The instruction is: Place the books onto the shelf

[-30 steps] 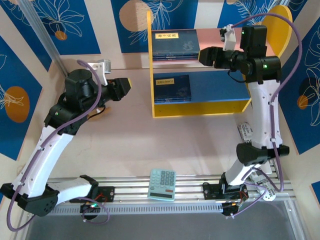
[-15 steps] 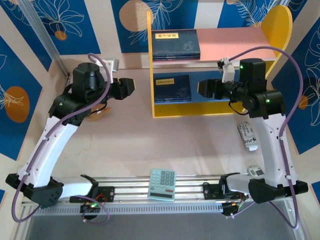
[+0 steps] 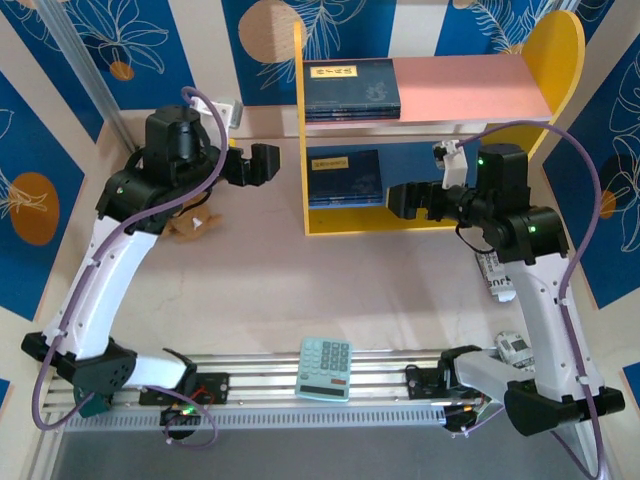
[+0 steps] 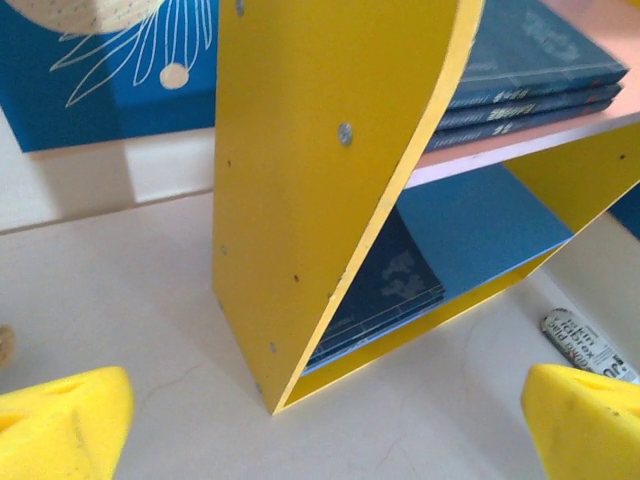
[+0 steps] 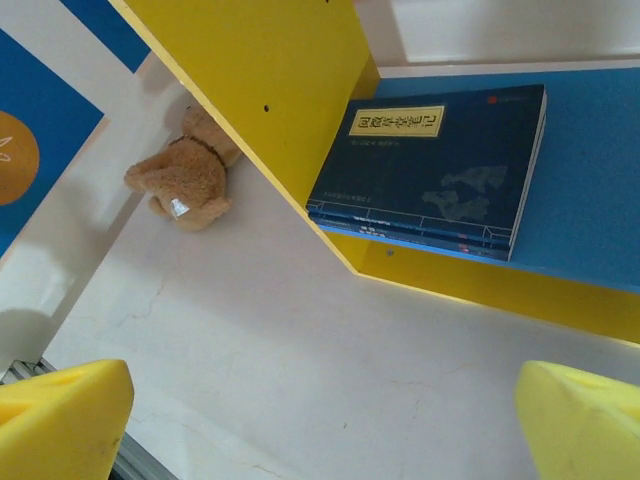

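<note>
Books (image 3: 350,88) on both shelf (image 3: 470,90) boards, left fingers (image 4: 60,425) and right fingers (image 5: 60,415) apart

1. Table (image 3: 330,285): I read the middle stretch, from the front of the shelf (image 3: 350,222) to the near edge, as bare and passable.
2. Upper tier: books (image 3: 350,88) fill the left end of the pink board (image 3: 470,85); its right part lies free.
3. Lower tier: a second stack (image 3: 343,177) sits at the left end of the blue board (image 3: 415,165); there is room to its right, but my right gripper (image 3: 398,200) stands before that mouth.
4. Left of the shelf: a plush bear (image 3: 188,222) lies on the table.
5. Near edge: calculator (image 3: 325,367).
6. Right edge: printed packets (image 3: 495,275).
</note>
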